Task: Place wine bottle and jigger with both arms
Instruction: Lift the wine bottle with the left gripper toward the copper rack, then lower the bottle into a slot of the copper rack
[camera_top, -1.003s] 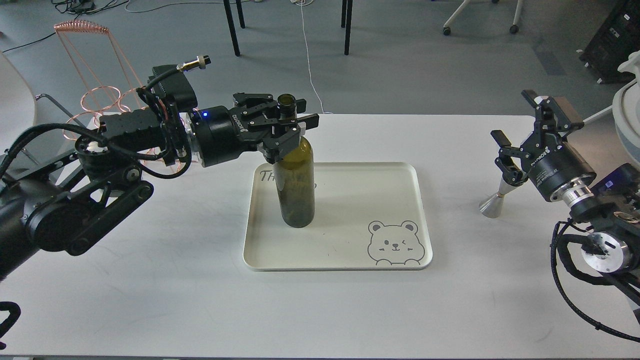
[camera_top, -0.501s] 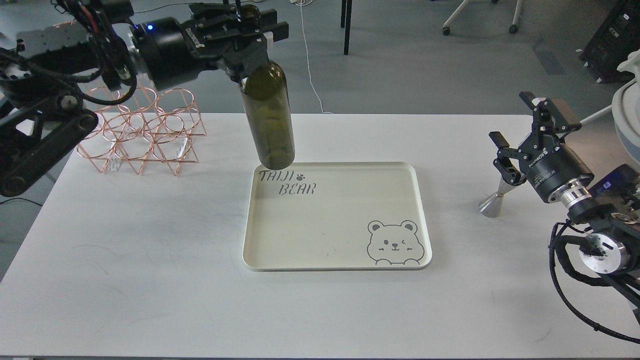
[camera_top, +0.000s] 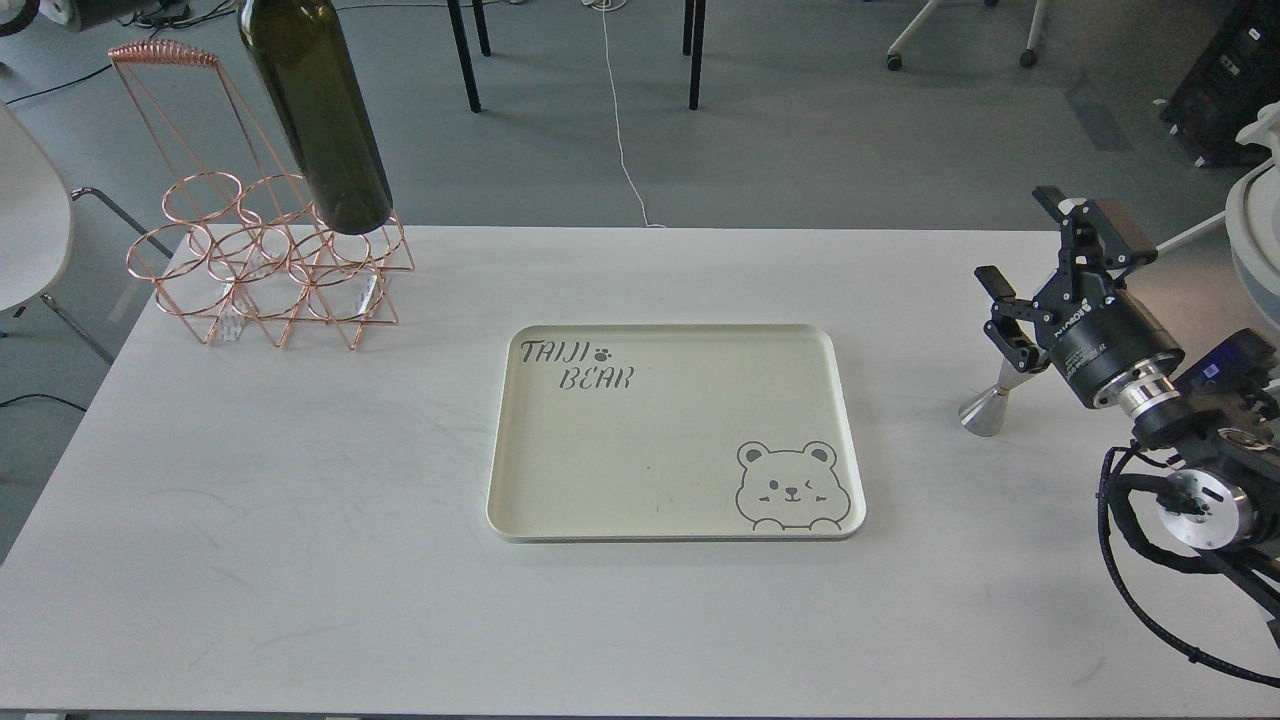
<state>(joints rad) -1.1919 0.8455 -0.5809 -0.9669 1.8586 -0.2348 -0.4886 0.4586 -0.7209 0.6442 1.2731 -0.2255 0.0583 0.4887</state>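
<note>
The wine bottle hangs in the air at the top left, slightly tilted, its base just over the copper wire rack. Its neck and whatever holds it are cut off by the top edge; my left gripper is out of view. The silver jigger stands on the white table at the right. Its upper cone is partly hidden behind my right gripper, whose fingers are spread open above and beyond the jigger, with nothing between them.
A cream tray printed with a bear and "TAIJI BEAR" lies empty at the table's middle. The white table reaches to the front edge. Chair and table legs stand on the floor beyond.
My left arm lifted the bottle off the tray and carried it up and left over the rack, leaving the view. My right gripper has hardly moved at the jigger.
</note>
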